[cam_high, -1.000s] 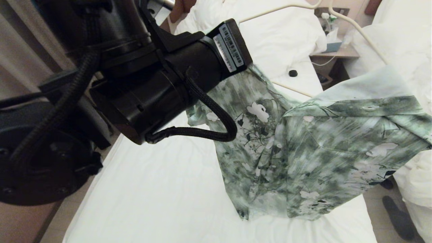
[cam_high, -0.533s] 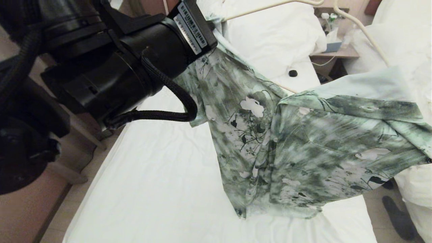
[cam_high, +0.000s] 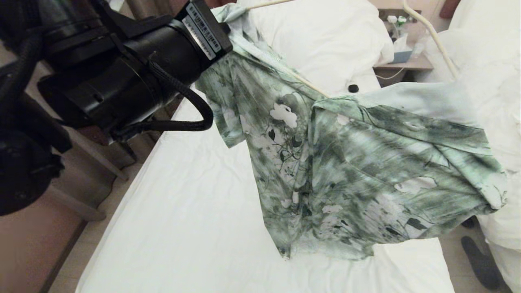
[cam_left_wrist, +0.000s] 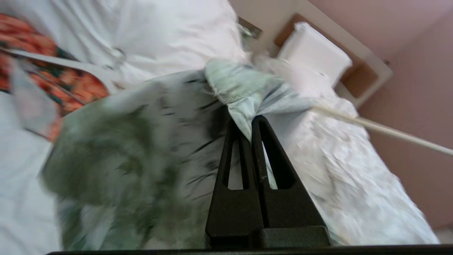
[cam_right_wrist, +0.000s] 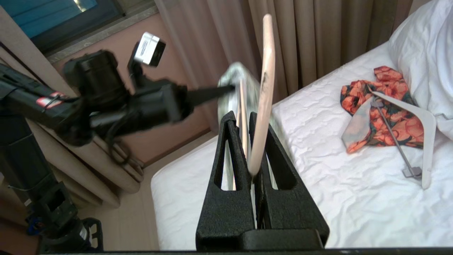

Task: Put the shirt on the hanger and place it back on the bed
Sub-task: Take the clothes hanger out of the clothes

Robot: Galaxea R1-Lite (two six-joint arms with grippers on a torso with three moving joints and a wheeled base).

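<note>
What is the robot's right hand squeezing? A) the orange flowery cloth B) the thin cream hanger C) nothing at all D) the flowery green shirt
B: in the right wrist view the right gripper has its fingers shut on the hanger, while the shirt is pinched by the left gripper.
</note>
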